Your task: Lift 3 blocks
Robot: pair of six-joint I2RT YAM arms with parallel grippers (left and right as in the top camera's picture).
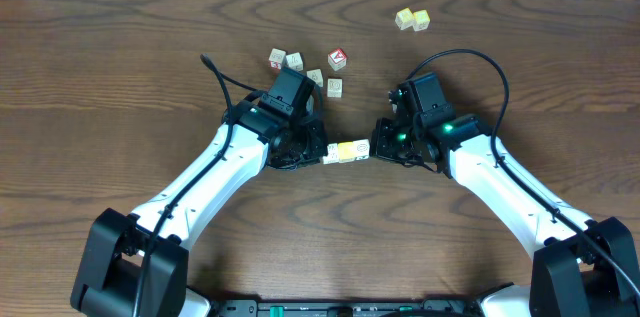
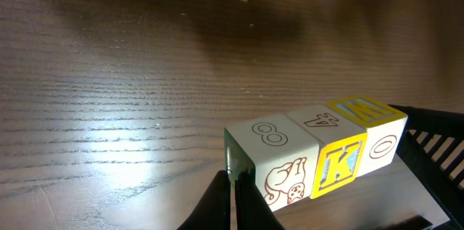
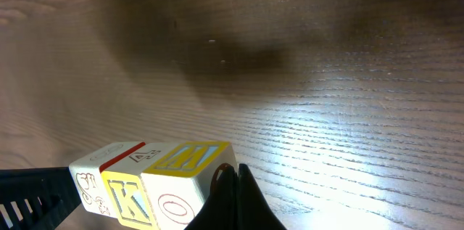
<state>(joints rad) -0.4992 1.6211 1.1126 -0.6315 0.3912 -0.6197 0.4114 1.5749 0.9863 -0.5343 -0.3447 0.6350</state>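
your left gripper (image 2: 233,185) and right gripper (image 3: 232,181) both clenched, three blocks (image 1: 347,151) pinned between their tips, seemingly off the table (image 1: 120,67)

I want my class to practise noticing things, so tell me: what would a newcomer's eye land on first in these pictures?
First, the row of three blocks over the middle of the table, squeezed end to end between the shut left gripper and the shut right gripper. Next, the bright yellow K on the middle block. Then the loose cubes farther back, among them a red-faced cube.
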